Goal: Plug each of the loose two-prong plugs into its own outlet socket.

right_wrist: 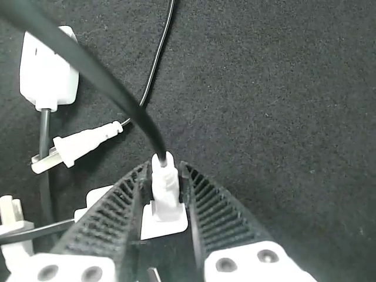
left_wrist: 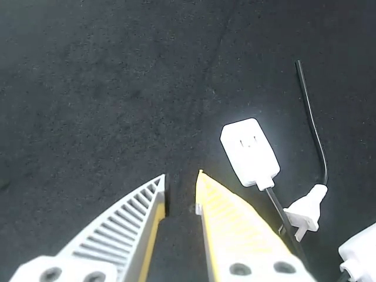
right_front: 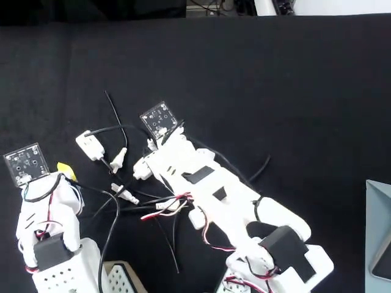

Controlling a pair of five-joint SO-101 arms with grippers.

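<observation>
Carriage of a gripped plug toward a socket looks to be the step in hand. The right tool [right_wrist: 163, 170] is closed on a white two-prong plug [right_wrist: 164, 202]. It presses the plug's body from both sides, and the black cable [right_wrist: 88, 69] runs up and away from between its fingers. In the high view this tool [right_front: 142, 168] sits near the middle of the dark tabletop [right_front: 275, 85]. The white outlet socket [right_front: 90, 145] lies to its left and a little farther off, apart from it. A loose plug [right_front: 119, 157] lies between tool and socket, and a third plug [right_front: 125, 194] lies nearer, among black cables.

The left tool [left_wrist: 182, 182] rests at the near left, slightly parted and holding nothing. The socket [left_wrist: 249, 151] is just beyond its yellow finger [left_wrist: 235, 229].

The held plug's prongs are hidden, and they may point back into the tool. If so, I judge the next move calls for turning the plug until its prongs face the socket's slots. The right tool must then skirt the loose plug on the way. The left tool should also steady the socket so it does not slide under the push.
</observation>
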